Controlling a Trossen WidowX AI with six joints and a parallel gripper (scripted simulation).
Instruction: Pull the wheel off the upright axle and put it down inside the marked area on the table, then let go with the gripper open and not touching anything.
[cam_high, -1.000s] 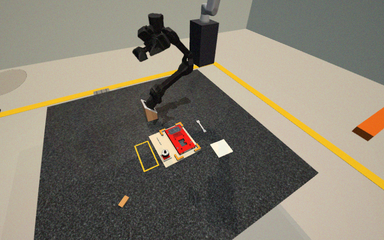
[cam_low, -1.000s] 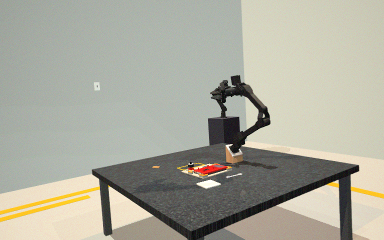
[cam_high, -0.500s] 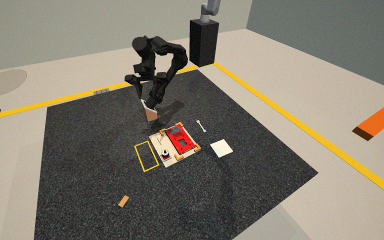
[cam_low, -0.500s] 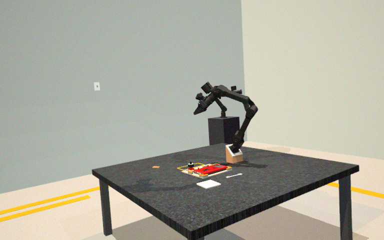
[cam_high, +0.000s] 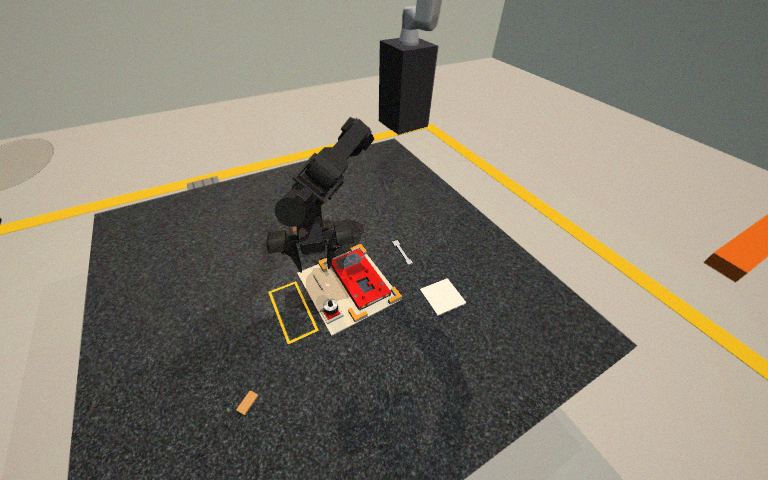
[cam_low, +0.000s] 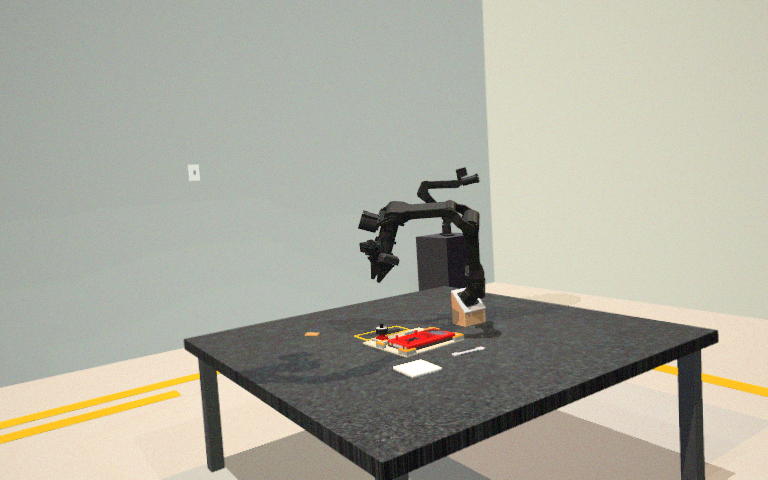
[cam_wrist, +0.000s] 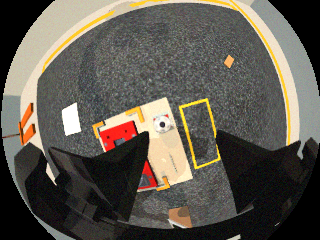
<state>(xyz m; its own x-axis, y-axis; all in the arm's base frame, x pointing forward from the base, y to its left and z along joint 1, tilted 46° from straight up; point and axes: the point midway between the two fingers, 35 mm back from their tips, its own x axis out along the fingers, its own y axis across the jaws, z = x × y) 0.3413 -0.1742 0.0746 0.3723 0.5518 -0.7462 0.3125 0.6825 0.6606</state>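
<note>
Hiding board's far edge: end effector (cam_high: 310, 261) (open).

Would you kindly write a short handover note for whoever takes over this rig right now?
Gripper: open, holding nothing, hanging high above the table and touching nothing.
Wheel: on its upright axle at the corner of the beige board, beside the red part.
Marked area: yellow outline on the table right next to the board, nothing inside it.
Done: nothing yet; the wheel is untouched.
Left: come down over the wheel, grip it, pull it straight up off the axle, set it inside the yellow outline, open and back clear.
</note>
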